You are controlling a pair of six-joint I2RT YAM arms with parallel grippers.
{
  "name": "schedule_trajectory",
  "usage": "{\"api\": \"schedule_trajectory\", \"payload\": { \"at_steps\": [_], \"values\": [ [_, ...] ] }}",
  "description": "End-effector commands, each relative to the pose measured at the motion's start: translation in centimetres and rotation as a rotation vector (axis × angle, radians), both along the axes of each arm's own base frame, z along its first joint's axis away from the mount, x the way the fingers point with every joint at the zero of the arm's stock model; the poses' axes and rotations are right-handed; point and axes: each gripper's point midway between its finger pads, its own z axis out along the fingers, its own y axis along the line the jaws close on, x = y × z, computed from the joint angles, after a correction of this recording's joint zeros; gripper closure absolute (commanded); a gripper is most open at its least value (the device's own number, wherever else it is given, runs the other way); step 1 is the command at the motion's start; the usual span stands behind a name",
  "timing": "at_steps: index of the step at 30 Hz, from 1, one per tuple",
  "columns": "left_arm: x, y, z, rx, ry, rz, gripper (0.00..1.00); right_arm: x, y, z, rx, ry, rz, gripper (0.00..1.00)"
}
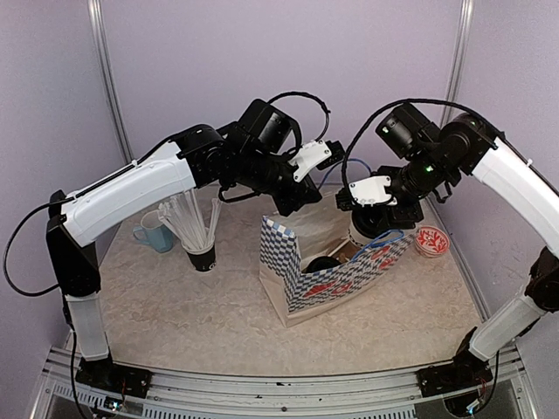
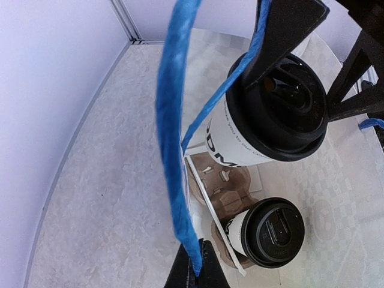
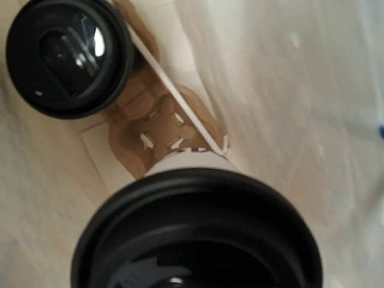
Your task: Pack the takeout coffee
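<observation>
My left gripper (image 2: pixel 198 275) is pinched shut on the blue handle (image 2: pixel 171 138) of the checked paper bag (image 1: pixel 293 288), holding that loop up above the bag's mouth. My right gripper (image 1: pixel 374 214) is clamped on the lifted cup (image 2: pixel 231 141), one finger on each side just under its black lid (image 2: pixel 282 108). That cup hangs tilted over the open bag, above the free slot of the brown carrier (image 2: pixel 219 186). The seated cup (image 2: pixel 267 231), lid on, stands in the carrier's other slot at the bottom of the bag. On the table (image 1: pixel 175 305) to the left stand a black cup of straws (image 1: pixel 201 255) and a light-blue mug (image 1: pixel 155 234). A red-patterned dish (image 1: pixel 431 240) lies right of the bag.
</observation>
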Motion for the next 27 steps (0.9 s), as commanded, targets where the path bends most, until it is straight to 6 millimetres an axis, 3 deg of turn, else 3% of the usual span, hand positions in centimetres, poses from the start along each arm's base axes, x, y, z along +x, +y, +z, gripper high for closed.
{"api": "schedule_trajectory", "payload": {
  "at_steps": [1,3,5,8,14,18,21,23,27],
  "values": [
    [0.3,0.3,2.7,-0.054,-0.074,-0.003,1.0,-1.3,-1.1,0.4,0.016,0.008,0.01,0.65],
    [0.8,0.2,2.9,-0.063,-0.083,0.015,0.95,-2.1,-1.3,-0.1,0.014,0.036,0.027,0.66],
    [1.0,0.2,3.4,-0.076,-0.088,0.026,0.72,-3.0,-1.5,-0.4,0.025,0.055,0.042,0.65],
    [0.2,-0.2,5.1,-0.117,-0.095,0.005,0.53,-4.1,-1.8,-1.1,0.028,0.071,0.052,0.65],
    [-3.0,-0.5,11.0,-0.289,-0.164,-0.083,0.33,-6.4,-2.3,-2.9,0.039,0.106,0.079,0.66],
    [0.2,1.6,12.9,-0.402,-0.198,0.018,0.25,-7.7,-2.9,-3.6,0.024,0.09,0.098,0.65],
    [4.9,3.3,11.2,-0.435,-0.121,0.125,0.26,-8.5,-3.4,-4.4,0.006,0.085,0.108,0.66],
    [7.5,3.7,9.0,-0.424,-0.069,0.164,0.27,-8.7,-3.4,-4.5,0.014,0.08,0.113,0.67],
    [10.9,2.3,2.5,-0.345,0.022,0.189,0.3,-9.4,-3.2,-5.0,0.048,0.093,0.122,0.67]
  ]
}}
